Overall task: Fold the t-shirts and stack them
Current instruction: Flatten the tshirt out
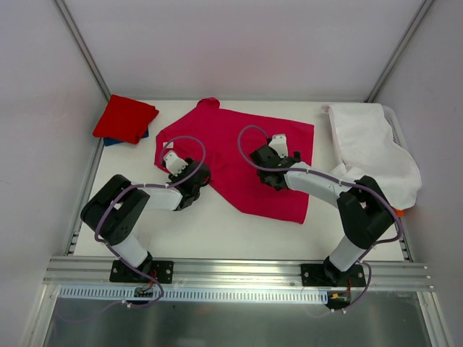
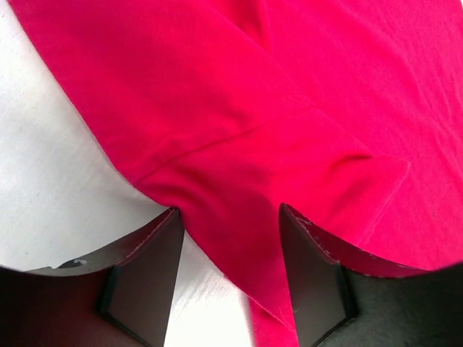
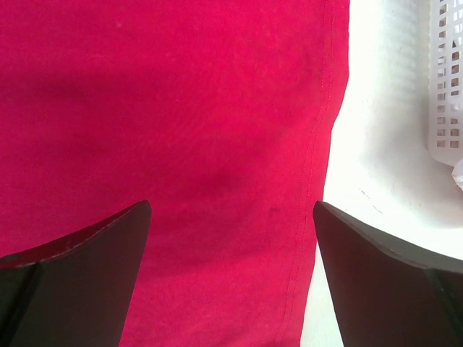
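Observation:
A crimson-pink t-shirt [image 1: 242, 152] lies spread out flat at the middle of the table. My left gripper [image 1: 202, 178] is low at its left edge. In the left wrist view the left gripper [image 2: 231, 242] is open, with a folded edge of the crimson-pink shirt [image 2: 239, 144] lying between the jaws. My right gripper [image 1: 265, 167] hovers over the shirt's right side. In the right wrist view the right gripper [image 3: 231, 224] is wide open above flat cloth [image 3: 181, 116], near a stitched hem. A folded brighter red shirt [image 1: 125, 118] lies on a blue one [image 1: 113, 141] at the far left.
A white mesh basket [image 1: 396, 130] draped with white cloth [image 1: 369, 144] stands at the right edge; its wall shows in the right wrist view [image 3: 448, 79]. Grey walls enclose the white table [image 1: 210, 224]. Something orange [image 1: 398, 212] peeks out under the white cloth.

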Available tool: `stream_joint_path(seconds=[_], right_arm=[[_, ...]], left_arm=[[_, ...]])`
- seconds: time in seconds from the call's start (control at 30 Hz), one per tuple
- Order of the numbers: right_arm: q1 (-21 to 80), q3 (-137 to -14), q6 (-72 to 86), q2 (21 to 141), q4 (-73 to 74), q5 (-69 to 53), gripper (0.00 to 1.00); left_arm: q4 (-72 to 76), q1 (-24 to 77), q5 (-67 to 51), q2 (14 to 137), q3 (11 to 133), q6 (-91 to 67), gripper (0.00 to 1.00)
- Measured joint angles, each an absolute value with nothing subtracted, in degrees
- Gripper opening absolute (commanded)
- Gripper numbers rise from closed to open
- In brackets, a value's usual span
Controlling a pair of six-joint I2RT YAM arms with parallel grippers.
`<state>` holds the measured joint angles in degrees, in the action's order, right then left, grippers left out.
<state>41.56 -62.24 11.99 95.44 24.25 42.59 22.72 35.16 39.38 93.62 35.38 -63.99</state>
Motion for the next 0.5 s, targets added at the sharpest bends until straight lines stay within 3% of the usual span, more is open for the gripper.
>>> stream_joint_path(seconds=[0.1, 0.13, 0.23, 0.33, 0.5], right_arm=[[41.6, -62.2, 12.0, 95.5, 24.2, 42.6, 1.00], [41.6, -62.3, 12.0, 95.6, 24.2, 42.6, 0.99], [41.6, -62.4, 12.0, 96.1, 24.2, 42.6, 1.00], [41.6, -62.4, 12.0, 96.5, 24.2, 42.5, 0.99], [41.6, -62.5, 12.0, 97.0, 24.2, 42.5, 1.00]], left_arm=[[22.5, 35.1, 38.8, 93.6, 35.4, -63.5, 0.42], [22.2, 35.1, 38.4, 93.6, 35.4, -63.2, 0.30], [21.5, 35.1, 37.7, 93.6, 35.4, -62.4, 0.09], [20.2, 34.7, 37.6, 93.6, 35.4, -61.9, 0.00], [17.0, 34.0, 37.6, 91.5, 35.4, -59.8, 0.00]])
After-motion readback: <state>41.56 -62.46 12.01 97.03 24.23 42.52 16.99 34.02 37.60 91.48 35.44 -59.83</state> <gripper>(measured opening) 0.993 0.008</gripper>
